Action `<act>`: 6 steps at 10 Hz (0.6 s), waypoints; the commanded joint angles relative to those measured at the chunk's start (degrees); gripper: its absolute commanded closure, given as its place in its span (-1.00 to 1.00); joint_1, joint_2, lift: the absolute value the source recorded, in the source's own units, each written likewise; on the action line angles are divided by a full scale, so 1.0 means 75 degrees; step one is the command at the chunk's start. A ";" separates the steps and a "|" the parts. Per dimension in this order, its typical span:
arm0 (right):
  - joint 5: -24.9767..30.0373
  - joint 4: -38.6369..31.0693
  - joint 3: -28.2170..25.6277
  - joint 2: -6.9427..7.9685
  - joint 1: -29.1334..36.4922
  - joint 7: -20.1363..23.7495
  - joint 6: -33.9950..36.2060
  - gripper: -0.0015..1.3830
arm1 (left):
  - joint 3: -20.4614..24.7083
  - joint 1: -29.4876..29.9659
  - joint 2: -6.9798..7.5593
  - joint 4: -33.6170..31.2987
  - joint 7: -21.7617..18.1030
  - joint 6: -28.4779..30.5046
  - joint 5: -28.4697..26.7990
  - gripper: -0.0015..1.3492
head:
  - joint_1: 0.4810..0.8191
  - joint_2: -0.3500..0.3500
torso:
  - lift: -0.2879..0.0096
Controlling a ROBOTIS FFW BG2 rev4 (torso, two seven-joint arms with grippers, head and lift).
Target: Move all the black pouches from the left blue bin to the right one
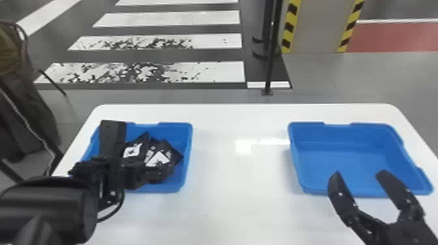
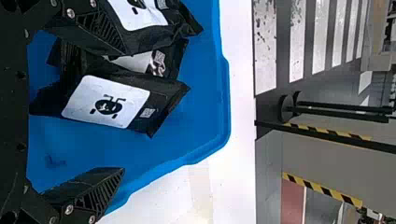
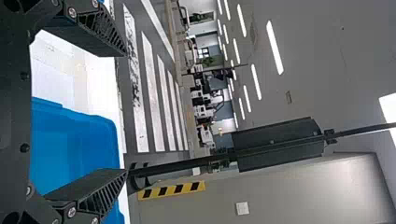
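In the head view, my left gripper (image 1: 130,177) is over the left blue bin (image 1: 189,143), by a heap of black pouches (image 1: 166,153) with white labels. The left wrist view has my left gripper (image 2: 123,111) open, one pouch (image 2: 161,105) lying beyond the gap and another beside the upper finger; nothing is held. My right gripper (image 1: 360,173) is open at the near edge of the right blue bin (image 1: 345,159), whose bare floor shows. In the right wrist view the right gripper (image 3: 126,113) has nothing between its fingers, with the blue bin (image 3: 77,144) beyond.
Both bins stand on a white table (image 1: 241,176), a wide gap apart. Behind the table's far edge rises a thin black pole (image 1: 270,58). A dark draped object (image 1: 26,97) stands on the floor at the left.
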 commanded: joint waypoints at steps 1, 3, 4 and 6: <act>-0.0025 0.0026 0.0003 0.0000 -0.0003 0.0000 0.0000 -0.80 | -0.0097 -0.0243 0.0033 0.0322 -0.0055 0.0106 0.0005 -0.76 | 0.27 0.16 | -0.01; -0.0055 0.0045 0.0018 0.0000 -0.0022 0.0000 0.0019 -0.80 | -0.0112 -0.0486 0.0033 0.0866 -0.0255 0.0125 0.0127 -0.31 | 0.27 0.14 | -0.01; -0.0101 0.0064 0.0018 0.0000 -0.0022 0.0000 0.0037 -0.80 | -0.0173 -0.0486 0.0057 0.0885 -0.0302 0.0143 0.0127 0.17 | 0.27 0.13 | -0.01; -0.0132 0.0064 0.0018 0.0000 -0.0022 0.0000 0.0037 -0.79 | -0.0158 -0.0374 0.0045 0.0885 -0.0454 -0.0269 0.0158 0.22 | 0.27 0.11 | -0.01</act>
